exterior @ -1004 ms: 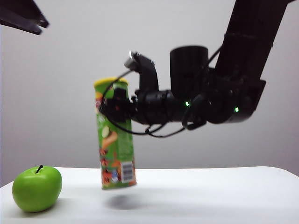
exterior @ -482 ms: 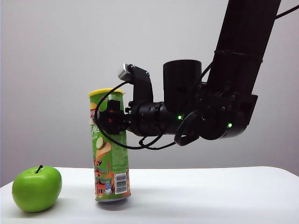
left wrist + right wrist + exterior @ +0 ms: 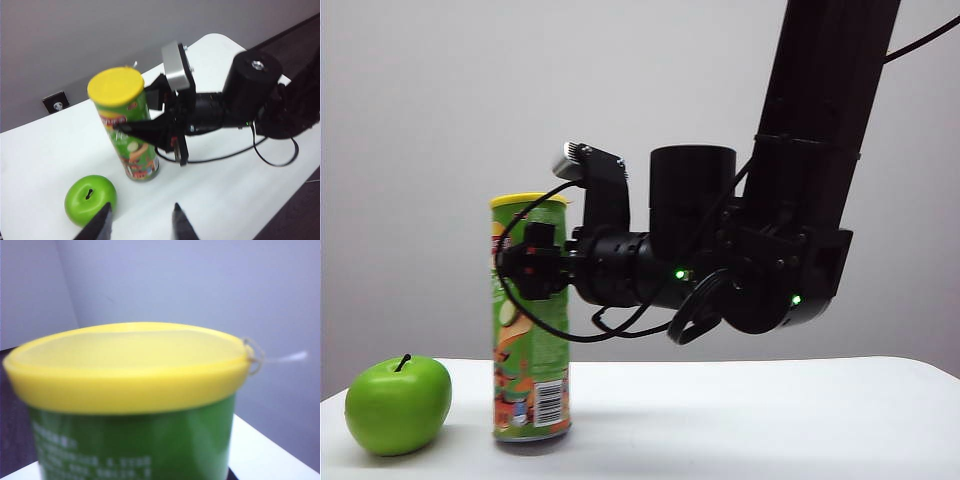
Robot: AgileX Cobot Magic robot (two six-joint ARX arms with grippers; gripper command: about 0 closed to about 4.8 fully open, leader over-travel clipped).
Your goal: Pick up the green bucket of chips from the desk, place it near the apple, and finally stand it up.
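My right arm comes down from the upper right of the exterior view, forearm bent level, and reaches across the middle toward the left. My right gripper (image 3: 533, 268) is clamped on the green bucket of chips (image 3: 530, 320) at its upper half, one finger on each side of the can. The left wrist view confirms it: right gripper (image 3: 150, 127) wraps the can just under the yellow lid (image 3: 116, 86). A cable loops under the wrist.

Green bucket of chips stands upright on the desk (image 3: 740, 420), base on the surface, lid up, barcode side facing the exterior camera. The apple (image 3: 398, 405) sits just beside it on the left, apart, not touching. In the left wrist view the apple (image 3: 90, 199) shows stem up, near the can's foot.

My left gripper (image 3: 141, 225) hangs high above the desk, looking down on the scene; fingers apart, nothing between them. Not visible in the exterior view.

The right wrist view is filled by the lid (image 3: 127, 365) and green can wall (image 3: 135, 445) up close, blurred; my own fingers are not visible there.

Surface: plain white desk, rounded corner. Behind it a bare grey wall with a small dark wall plate (image 3: 56, 102).
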